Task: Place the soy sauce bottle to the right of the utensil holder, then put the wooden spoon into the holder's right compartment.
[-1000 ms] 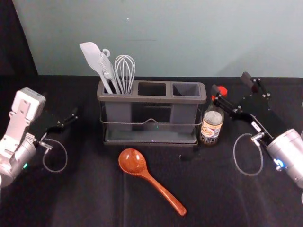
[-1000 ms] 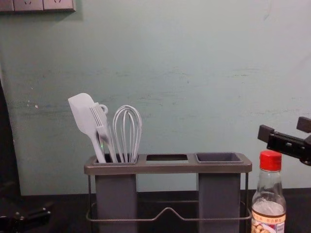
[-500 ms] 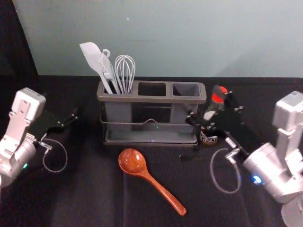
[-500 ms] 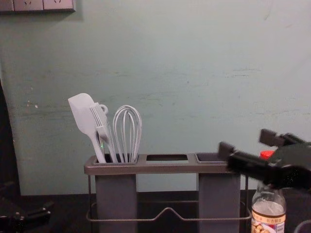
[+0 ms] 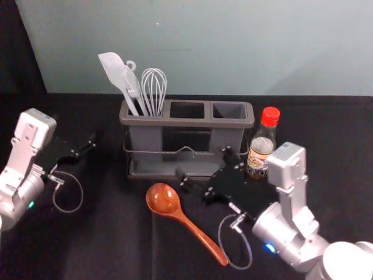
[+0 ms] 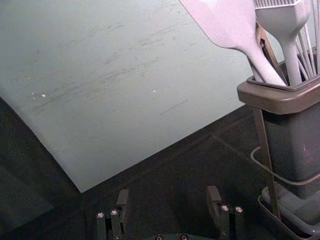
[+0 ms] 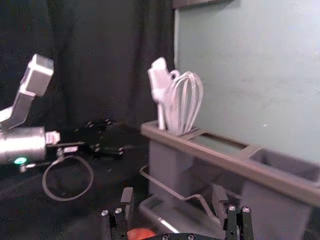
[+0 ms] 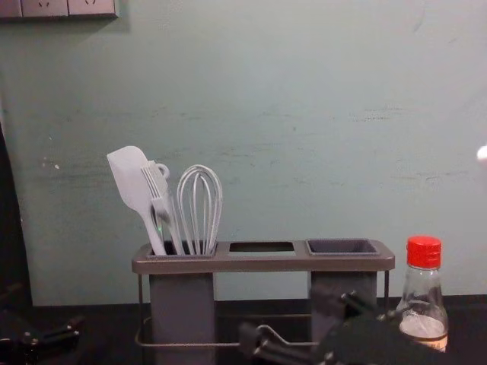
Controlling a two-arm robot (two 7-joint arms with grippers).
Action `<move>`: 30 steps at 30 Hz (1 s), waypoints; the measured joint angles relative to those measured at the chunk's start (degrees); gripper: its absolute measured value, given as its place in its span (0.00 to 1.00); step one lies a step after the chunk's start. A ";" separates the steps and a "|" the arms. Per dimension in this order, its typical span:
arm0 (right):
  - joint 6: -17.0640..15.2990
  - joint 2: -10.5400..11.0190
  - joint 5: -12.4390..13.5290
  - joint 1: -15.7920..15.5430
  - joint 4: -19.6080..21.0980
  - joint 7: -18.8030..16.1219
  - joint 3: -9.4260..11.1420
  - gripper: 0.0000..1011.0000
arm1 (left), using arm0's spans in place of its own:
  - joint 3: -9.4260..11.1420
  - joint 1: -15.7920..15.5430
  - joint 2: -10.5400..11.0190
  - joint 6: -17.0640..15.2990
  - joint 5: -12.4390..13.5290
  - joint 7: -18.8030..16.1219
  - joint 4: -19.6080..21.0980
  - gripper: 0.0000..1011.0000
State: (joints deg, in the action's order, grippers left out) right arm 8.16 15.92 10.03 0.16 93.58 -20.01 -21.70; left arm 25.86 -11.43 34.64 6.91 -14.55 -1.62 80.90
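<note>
The soy sauce bottle (image 5: 260, 149) stands upright just right of the utensil holder (image 5: 157, 121); its red cap (image 8: 424, 252) shows in the chest view. On the table before the holder lies the wooden spoon (image 5: 195, 229), bowl toward the holder. My right gripper (image 5: 204, 164) is open and empty, over the area between holder and spoon, its arm partly covering the handle end. Its open fingers, around the right gripper (image 7: 173, 195), frame the holder's front and a bit of red spoon bowl (image 7: 141, 233). My left gripper (image 5: 83, 147) is parked at left, open in the left wrist view (image 6: 168, 197).
A white spatula (image 5: 118, 76), a brush and a whisk (image 5: 154, 90) stand in the holder's left compartment. Its middle opening (image 5: 187, 109) and right compartment (image 5: 229, 111) hold nothing visible. Behind the table rises a pale wall.
My right gripper has moved from beside the bottle's cap leftward and toward the robot, lower in the chest view. The bottle stays standing; the left arm is still.
</note>
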 joint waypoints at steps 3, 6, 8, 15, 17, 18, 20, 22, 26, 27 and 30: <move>-0.05 -0.47 -0.43 0.27 -1.26 -0.24 -0.90 0.99 | 0.00 0.00 0.00 0.00 0.00 0.00 0.00 0.99; -0.07 -0.79 -0.70 0.45 -2.07 -0.25 -1.39 0.99 | 0.00 0.00 0.00 0.00 0.00 0.00 0.00 0.99; -0.07 -0.77 -0.70 0.45 -2.02 -0.27 -1.34 0.99 | 0.00 0.00 0.00 0.00 0.00 0.00 0.00 0.99; -0.08 -0.70 -0.63 0.41 -1.82 -0.28 -1.19 0.99 | 0.00 0.00 0.00 0.00 0.00 0.00 0.00 0.99; -0.08 -0.68 -0.62 0.40 -1.78 -0.28 -1.18 0.99 | 0.00 0.00 0.00 0.00 0.00 0.00 0.00 0.99; -0.08 -0.67 -0.62 0.39 -1.74 -0.28 -1.15 0.99 | 0.00 0.00 0.00 0.00 0.01 0.00 0.00 0.99; -0.08 -0.66 -0.59 0.38 -1.70 -0.28 -1.12 0.99 | 0.00 0.00 0.00 0.00 0.00 0.00 0.00 0.99; -0.08 -0.65 -0.58 0.37 -1.68 -0.28 -1.10 0.99 | 0.00 0.00 0.00 0.00 0.00 0.00 0.00 0.99; -0.08 -0.64 -0.55 0.35 -1.63 -0.28 -1.07 0.99 | 0.00 0.00 0.00 0.00 0.00 0.00 0.00 0.99; -0.08 -0.63 -0.55 0.35 -1.61 -0.28 -1.06 0.99 | 0.00 0.00 0.00 0.00 0.00 0.00 0.00 0.99; -0.08 -0.62 -0.53 0.34 -1.59 -0.29 -1.05 0.99 | 0.00 0.00 0.00 0.00 0.00 0.00 0.00 0.99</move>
State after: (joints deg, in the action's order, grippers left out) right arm 8.07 15.31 9.50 0.50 91.99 -20.30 -22.74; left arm 25.86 -11.43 34.65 6.90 -14.55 -1.62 80.90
